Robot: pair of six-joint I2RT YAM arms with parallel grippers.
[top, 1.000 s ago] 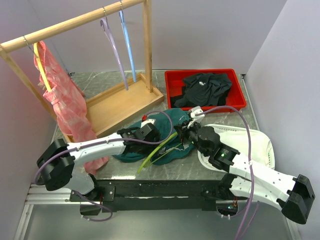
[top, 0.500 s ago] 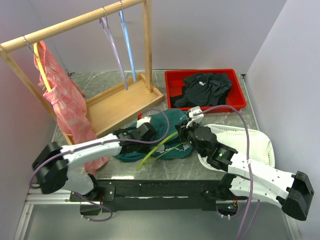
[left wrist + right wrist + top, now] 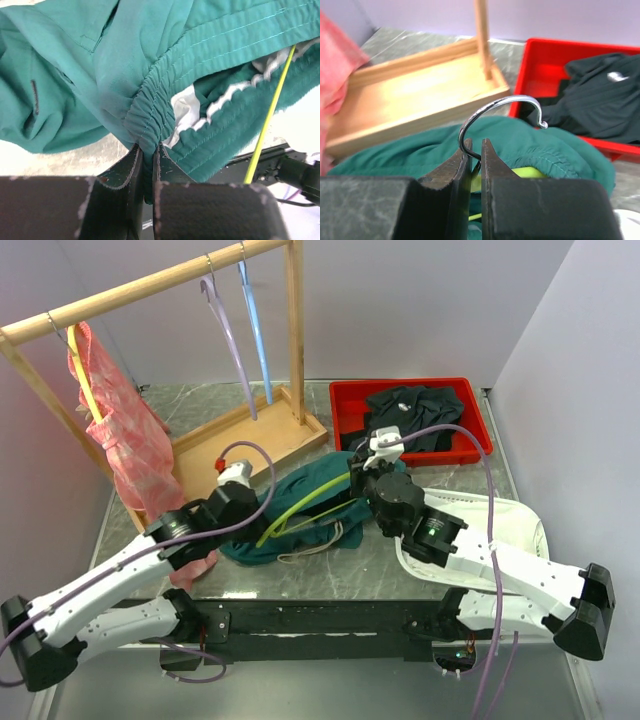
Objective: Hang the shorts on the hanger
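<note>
The teal-green shorts (image 3: 310, 485) lie bunched on the table in front of the wooden rack, their whitish drawstring (image 3: 220, 102) trailing out. My left gripper (image 3: 252, 520) is shut on a fold of the elastic waistband (image 3: 147, 146) at the shorts' (image 3: 125, 65) left edge. The lime-green hanger (image 3: 290, 517) slants across the fabric; its thin bar (image 3: 270, 115) shows in the left wrist view. My right gripper (image 3: 358, 485) is shut (image 3: 476, 145) on the foot of the metal hook (image 3: 495, 105), just above the hanger's green neck (image 3: 530, 172). Most of the hanger's body is in view across the shorts (image 3: 410, 150).
A wooden rack (image 3: 150, 285) stands at the back left with a pink-red garment (image 3: 135, 450), a lilac hanger (image 3: 225, 330) and a light-blue hanger (image 3: 255, 330). The red bin (image 3: 345, 405) behind the shorts holds a black garment (image 3: 415, 415). A white plastic basket stands at the right.
My left gripper has shut on the waistband and drawn back to the left. The right gripper has carried the hanger's hook farther back, and the shorts are stretched between them.
</note>
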